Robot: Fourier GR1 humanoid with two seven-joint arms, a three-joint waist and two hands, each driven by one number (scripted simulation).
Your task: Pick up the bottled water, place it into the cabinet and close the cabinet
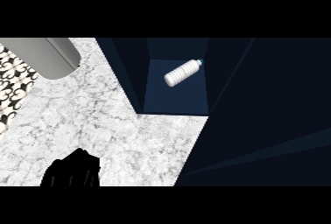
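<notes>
- The bottled water [181,73] lies on its side inside the cabinet [176,98], tilted, its cap toward the far right, on the dark blue floor of the opening.
- The cabinet's dark walls rise on either side; nothing touches the bottle.
- The marble counter [110,127] spreads to the left and near side of the opening.
- The left hand [73,169] sits at the near left edge over the counter, well apart from the bottle, holding nothing; whether its fingers are curled, I cannot tell.
- A grey rounded object [51,54] lies far left.

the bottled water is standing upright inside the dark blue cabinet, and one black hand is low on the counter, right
Not quite. In the head view the bottled water lies on its side, tilted, inside the dark blue cabinet. One black hand, the left, does sit low on the counter.
</notes>
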